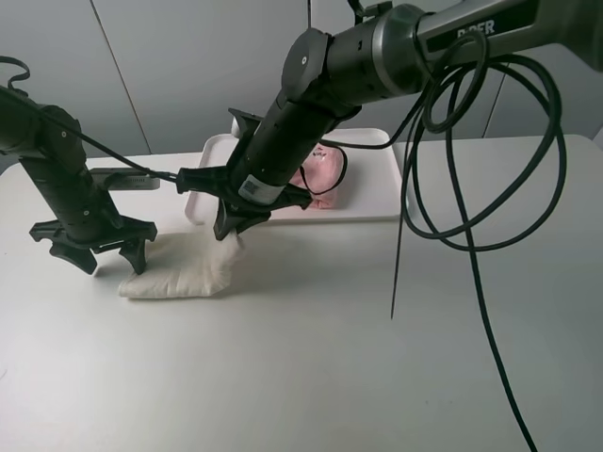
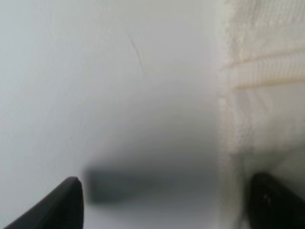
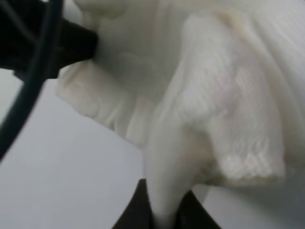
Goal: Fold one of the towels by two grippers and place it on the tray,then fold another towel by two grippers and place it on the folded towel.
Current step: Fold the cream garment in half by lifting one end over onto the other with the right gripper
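Exterior high | right pincer [image 1: 227, 230] clamped on cream-white towel [image 1: 179, 268] edge | left pincer [image 1: 111, 260] spread wide beside it

My left arm [image 1: 64, 174] and right arm [image 1: 316, 94] are matte black tubes with rounded cylindrical joints. My left gripper [image 1: 111, 256] has two black wedge-shaped fingers [image 1: 138, 256] on a crossbar. My right gripper [image 1: 229, 229] matches, with a small white label [image 1: 252, 189] above it. Thin black cables [image 1: 471, 202] trail from my right arm, whose grey upper segment carries white lettering [image 1: 476, 28].
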